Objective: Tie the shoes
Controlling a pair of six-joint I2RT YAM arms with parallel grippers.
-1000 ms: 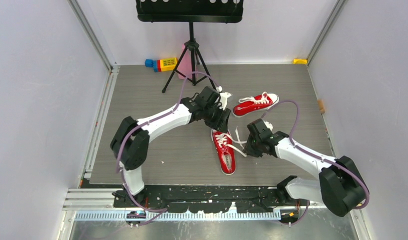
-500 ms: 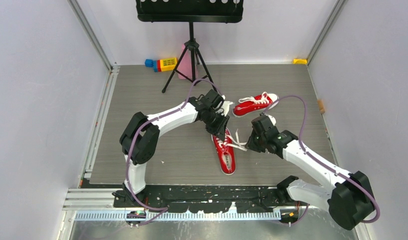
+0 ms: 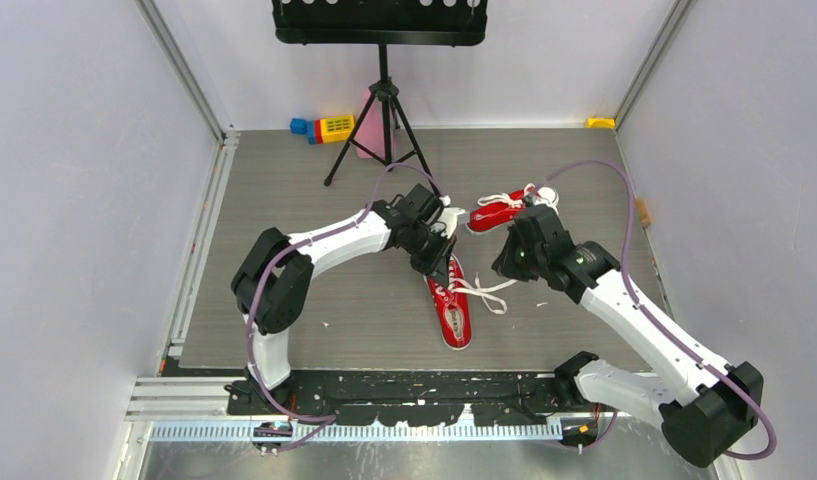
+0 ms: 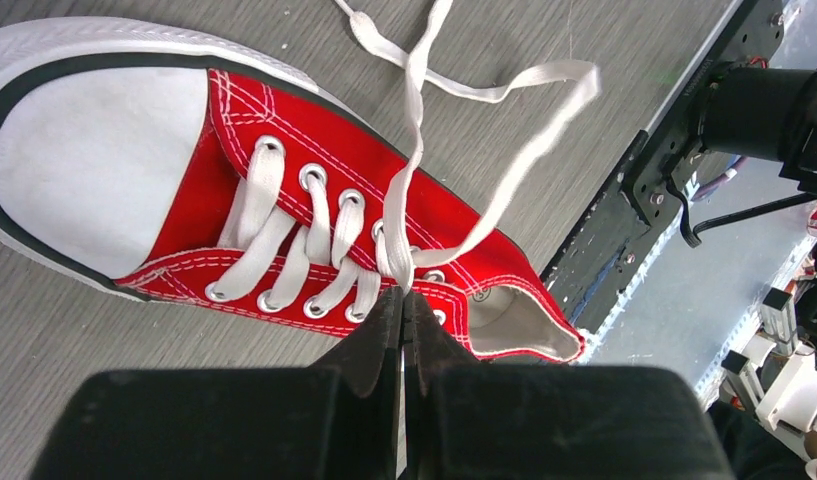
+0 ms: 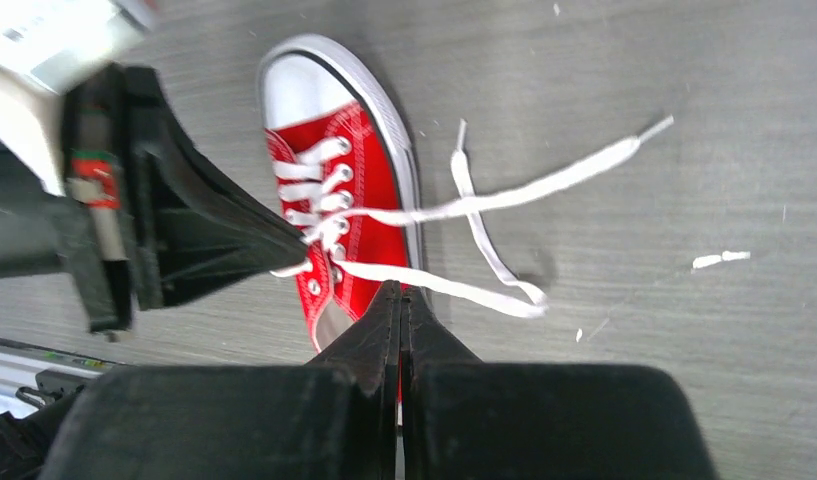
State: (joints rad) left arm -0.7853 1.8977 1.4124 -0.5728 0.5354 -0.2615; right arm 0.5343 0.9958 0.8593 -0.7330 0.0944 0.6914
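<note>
The near red canvas sneaker [image 3: 452, 318] with white toe cap lies lengthwise, heel towards the arm bases, and the left gripper [image 4: 402, 300] sits at its top eyelets, fingers pressed together, apparently pinching a white lace [image 4: 414, 130]. The right gripper [image 5: 399, 292], also pressed shut and seemingly empty, hovers just right of the shoe, nearer the loose lace ends [image 5: 504, 200] trailing that way

Bright, even, soft light; wrist views partly out of focus.
Top view sharp, shadows faint. Left wrist: shoe [image 4: 314, 170] and lace [image 4: 504, 170] crisp ahead of the left fingers [image 4: 369, 345], which are soft. Right wrist: light smear, worst up-left of the right fingers [image 5: 369, 340].
</note>
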